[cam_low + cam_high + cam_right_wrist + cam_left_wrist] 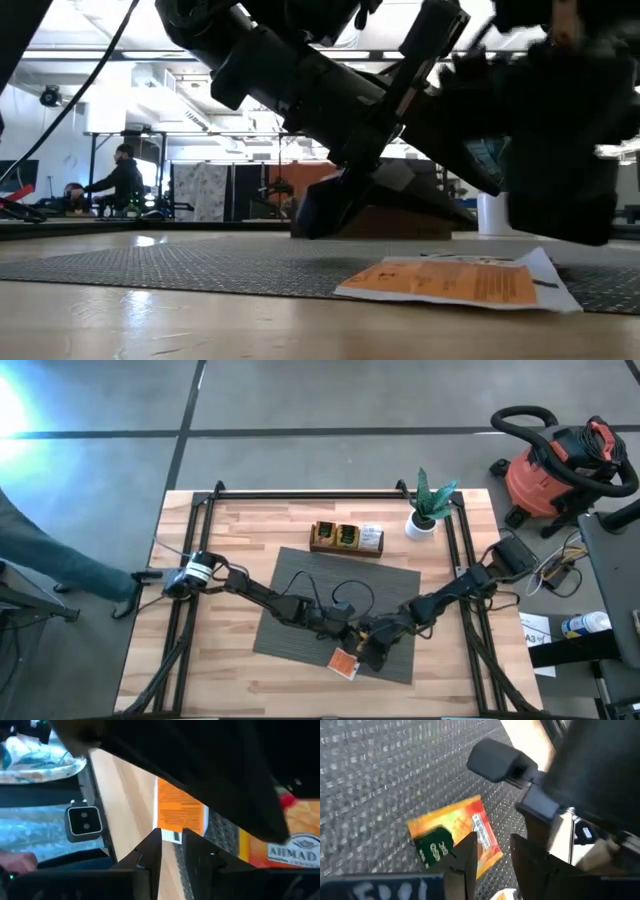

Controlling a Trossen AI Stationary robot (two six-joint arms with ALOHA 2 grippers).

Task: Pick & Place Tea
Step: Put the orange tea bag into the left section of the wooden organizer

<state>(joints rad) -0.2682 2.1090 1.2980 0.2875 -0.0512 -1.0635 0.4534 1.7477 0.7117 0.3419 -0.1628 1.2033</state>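
Both grippers, left [352, 628] and right [372, 650], are crowded low over the mat's [300, 575] front edge; whether either is pinching cannot be told. One orange sachet [344, 663] is lying there unplaced, while the tray [345, 538] near the table's [250, 520] back edge is partly filled

Wooden tray [345, 539], potted plant [428, 510], vacuum [548, 470].

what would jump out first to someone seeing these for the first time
Both dark arms meet low over the grey mat, the left gripper and right gripper almost touching. Right beside them an orange sachet lies flat at the mat's near edge. Behind the mat, a wooden tray and a small potted plant stand on the table.
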